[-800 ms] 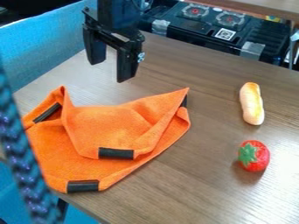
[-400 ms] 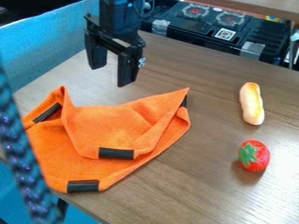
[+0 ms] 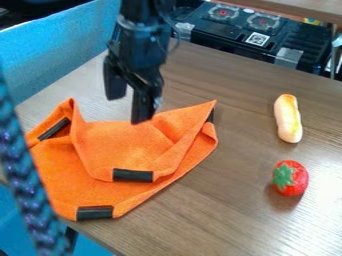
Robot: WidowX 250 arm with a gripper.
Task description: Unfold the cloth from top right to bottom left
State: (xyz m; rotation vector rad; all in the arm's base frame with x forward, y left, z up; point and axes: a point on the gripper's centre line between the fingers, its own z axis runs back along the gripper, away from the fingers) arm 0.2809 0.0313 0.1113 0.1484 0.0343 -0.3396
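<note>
The orange fabric cloth (image 3: pixel 127 150) lies just below the black two-finger tool (image 3: pixel 127 109) in the view, one fingertip overlapping its upper edge; whether they touch, I cannot tell. The fingers stand wide apart. On the brown wood-grain surface (image 3: pixel 227 205), well right of the cloth, are a yellowish, elongated toy bread (image 3: pixel 288 120) and, nearer the camera, a red strawberry (image 3: pixel 298 179) with green leaves. Behind stands a black box (image 3: pixel 230 32). The cloth is partly folded over itself, creased, with black strips at its corners.

Orange cloth (image 3: pixel 123 145) with black patches; strawberry (image 3: pixel 292 179) red, green-topped.
</note>
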